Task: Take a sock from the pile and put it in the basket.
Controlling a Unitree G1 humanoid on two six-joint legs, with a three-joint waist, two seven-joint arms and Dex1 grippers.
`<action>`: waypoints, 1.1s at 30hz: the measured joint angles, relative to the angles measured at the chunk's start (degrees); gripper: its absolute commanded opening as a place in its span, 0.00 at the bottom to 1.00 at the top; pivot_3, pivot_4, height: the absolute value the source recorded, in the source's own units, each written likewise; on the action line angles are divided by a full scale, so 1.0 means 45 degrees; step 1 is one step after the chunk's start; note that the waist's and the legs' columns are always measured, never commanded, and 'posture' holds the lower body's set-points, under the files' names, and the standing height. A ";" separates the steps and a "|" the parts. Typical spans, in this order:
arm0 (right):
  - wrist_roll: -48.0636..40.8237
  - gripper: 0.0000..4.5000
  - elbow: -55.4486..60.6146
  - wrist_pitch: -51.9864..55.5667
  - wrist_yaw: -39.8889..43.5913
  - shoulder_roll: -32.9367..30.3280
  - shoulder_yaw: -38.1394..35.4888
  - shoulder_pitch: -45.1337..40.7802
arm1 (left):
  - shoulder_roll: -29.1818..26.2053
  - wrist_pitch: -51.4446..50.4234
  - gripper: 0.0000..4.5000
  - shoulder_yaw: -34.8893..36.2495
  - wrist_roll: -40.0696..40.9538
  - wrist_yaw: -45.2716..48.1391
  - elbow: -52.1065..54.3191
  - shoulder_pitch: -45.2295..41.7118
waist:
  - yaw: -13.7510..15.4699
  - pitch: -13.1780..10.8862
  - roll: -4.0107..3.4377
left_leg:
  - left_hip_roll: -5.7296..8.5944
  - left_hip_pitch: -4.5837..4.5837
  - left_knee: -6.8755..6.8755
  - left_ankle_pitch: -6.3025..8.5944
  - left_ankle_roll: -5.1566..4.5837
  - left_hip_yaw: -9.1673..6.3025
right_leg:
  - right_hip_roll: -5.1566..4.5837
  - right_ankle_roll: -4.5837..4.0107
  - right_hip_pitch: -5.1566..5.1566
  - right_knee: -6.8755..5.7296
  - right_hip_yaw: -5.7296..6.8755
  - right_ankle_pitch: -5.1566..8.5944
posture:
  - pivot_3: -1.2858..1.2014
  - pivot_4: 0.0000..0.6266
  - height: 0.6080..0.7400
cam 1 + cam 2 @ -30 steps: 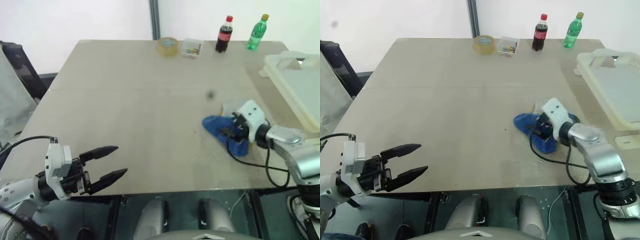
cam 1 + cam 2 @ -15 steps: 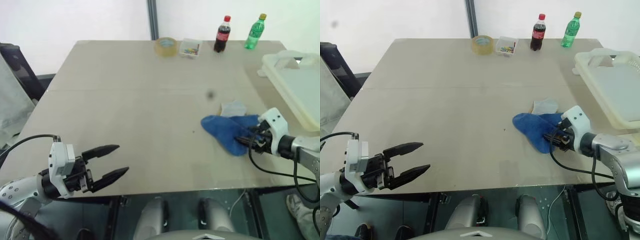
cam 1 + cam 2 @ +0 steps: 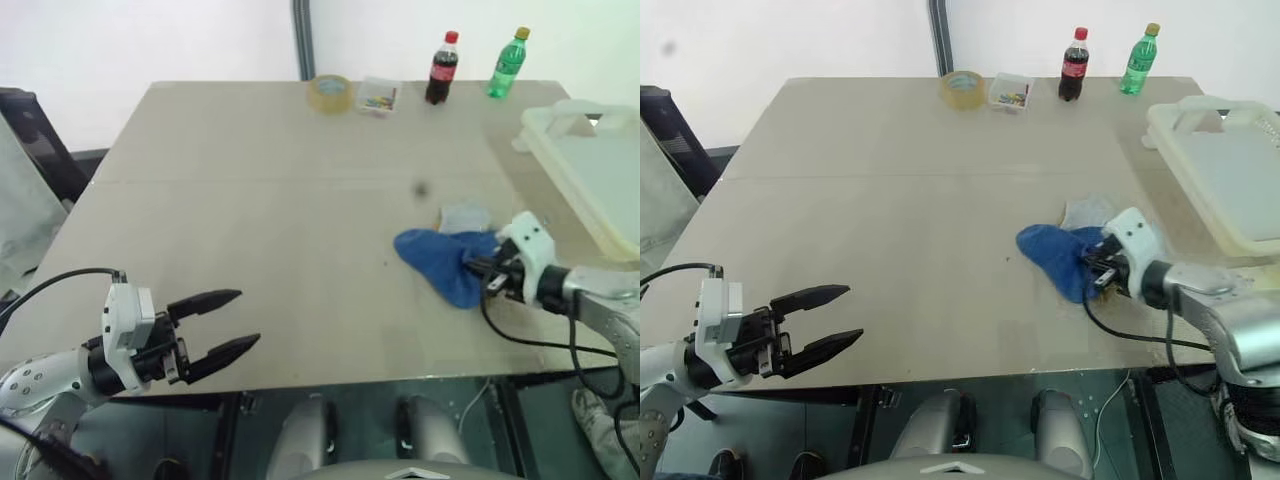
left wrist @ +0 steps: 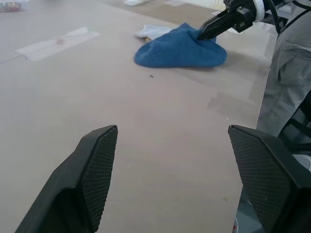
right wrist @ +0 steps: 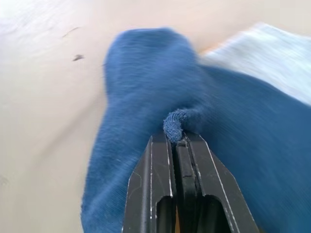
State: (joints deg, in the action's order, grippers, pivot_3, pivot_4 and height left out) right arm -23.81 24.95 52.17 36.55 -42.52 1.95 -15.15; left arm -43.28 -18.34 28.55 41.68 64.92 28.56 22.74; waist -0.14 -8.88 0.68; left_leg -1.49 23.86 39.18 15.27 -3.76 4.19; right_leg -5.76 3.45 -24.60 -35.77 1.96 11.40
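The royal-blue sock point(image 3: 433, 262) lies on the table right of centre, partly over a light grey sock point(image 3: 466, 215); the two make up the pile. My right gripper point(image 3: 478, 268) is shut on a raised fold of the blue sock point(image 5: 146, 97), seen up close in the right wrist view, where the tips point(image 5: 176, 141) pinch the cloth. The left wrist view shows that gripper point(image 4: 204, 33) at the sock's far side. My left gripper point(image 3: 248, 317) hangs open and empty over the table's near left edge. The cream basket point(image 3: 548, 150) stands at the table's right side.
Along the far edge stand a cola bottle point(image 3: 441, 68), a green bottle point(image 3: 506, 63), a small clear box point(image 3: 380, 94) and a tape roll point(image 3: 330, 92). A dark chair point(image 3: 35, 130) is off the left side. Bare tabletop separates my two grippers.
My right gripper went from open over the sock to shut on a fold of it. The sock has bunched and slid slightly left. The left arm has stayed still.
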 measured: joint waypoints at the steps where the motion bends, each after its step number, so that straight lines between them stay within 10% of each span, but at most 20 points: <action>1: 0.0155 0.03 -0.0044 -0.0151 0.0029 0.0032 0.0233 -0.0103 | -0.0015 -0.0002 0.86 -0.0016 0.0000 0.0002 0.0004 -0.0020 | -0.0016 -0.0001 0.0001 | 0.0000 0.0000 0.0000 0.0000 0.0000 0.0000 | 0.0000 0.0000 0.0000 0.0000 0.0000 0.0000 | 0.52 0.24 1.00; 15: 0.3557 0.03 -0.3641 -0.5501 0.2141 0.2466 0.5328 -0.3321 | -0.0049 0.0009 0.86 0.0047 -0.0032 -0.0119 0.0062 0.0322 | -0.0142 -0.0012 0.0009 | 0.0003 0.0001 -0.0001 -0.0003 0.0005 -0.0003 | 0.0008 -0.0001 0.0001 -0.0003 0.0004 -0.0002 | 0.52 0.24 1.00; 33: 0.5481 0.03 -0.8495 -1.4329 0.5636 0.3271 0.6350 -0.4700 | 0.0112 0.0061 0.86 0.0111 -0.0120 -0.0482 0.0391 0.0540 | -0.0158 -0.0022 0.0010 | 0.0002 -0.0004 -0.0001 -0.0047 0.0078 -0.0006 | 0.0019 -0.0002 0.0015 -0.0017 0.0006 -0.0003 | 0.52 0.24 1.00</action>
State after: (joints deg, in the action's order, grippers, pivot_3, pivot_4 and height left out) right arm 0.86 -13.27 -12.31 61.91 -27.80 30.52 -36.31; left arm -42.78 -18.06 29.05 41.15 62.75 30.32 25.17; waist -0.85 -8.98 0.72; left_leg -1.48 23.84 39.17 15.06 -3.41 4.16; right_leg -5.67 3.44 -24.54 -35.84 1.99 11.39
